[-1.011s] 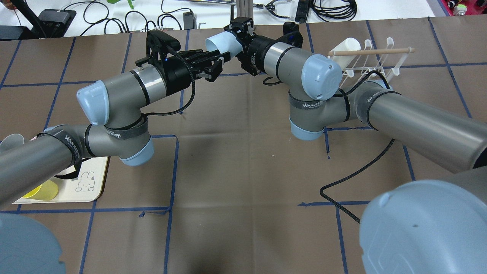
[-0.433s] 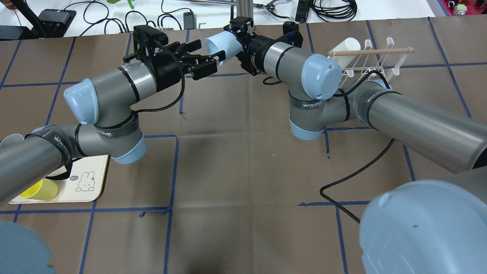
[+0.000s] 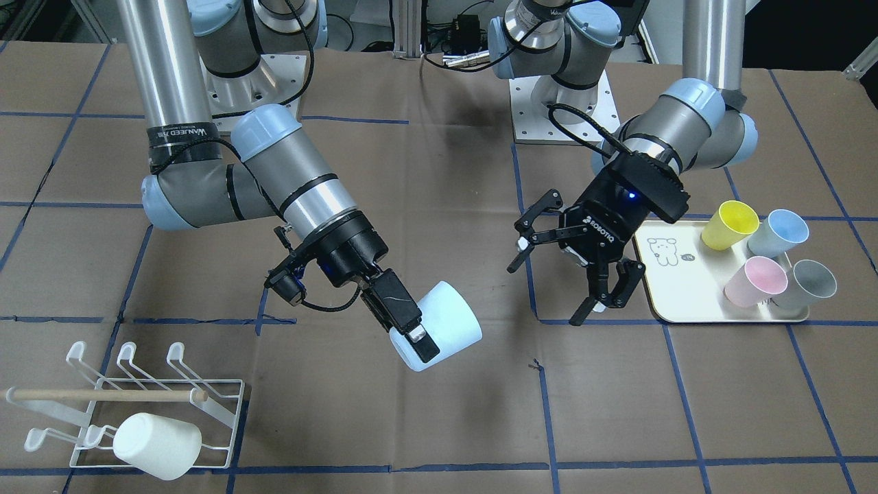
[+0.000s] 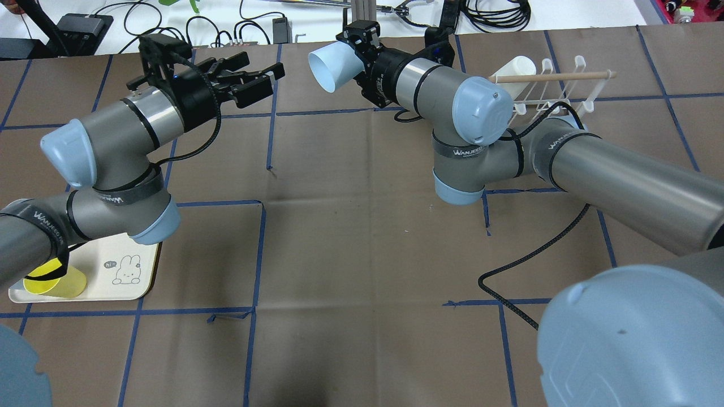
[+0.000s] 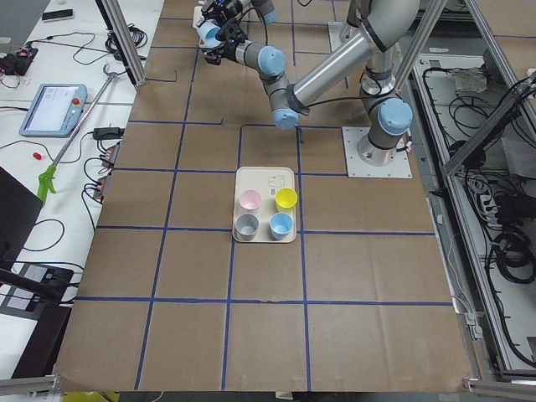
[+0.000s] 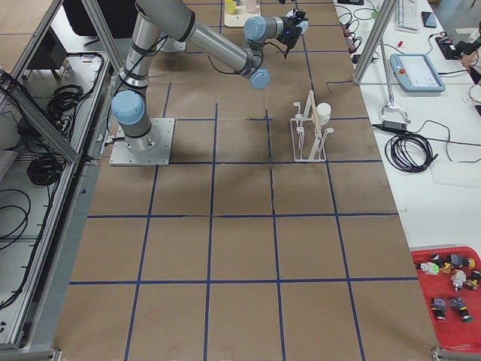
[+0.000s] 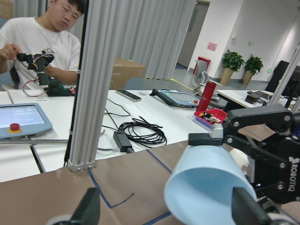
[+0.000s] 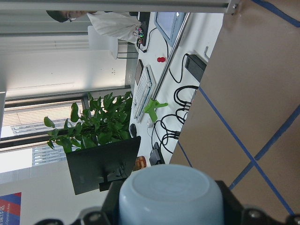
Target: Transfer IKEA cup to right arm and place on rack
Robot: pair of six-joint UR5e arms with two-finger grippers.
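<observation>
Pale blue IKEA cup [image 3: 446, 322], held on its side above the table [image 3: 439, 171] by the right gripper [image 3: 420, 337], whose fingers are closed on its wall; the mouth is turned toward the left gripper [image 3: 546, 293]. The left gripper hangs apart from the cup, jaws spread wide and empty, high above the table. The rack [image 3: 230, 405], carrying one white cup [image 3: 158, 444], stands on the table well apart from the held cup.

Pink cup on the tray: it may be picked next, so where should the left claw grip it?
Probably by the rim, from above: the pink cup stands mouth-up. Put one finger inside, one outside on the side facing the bare half of the tray, since the grey cup and yellow cup crowd the others.
</observation>
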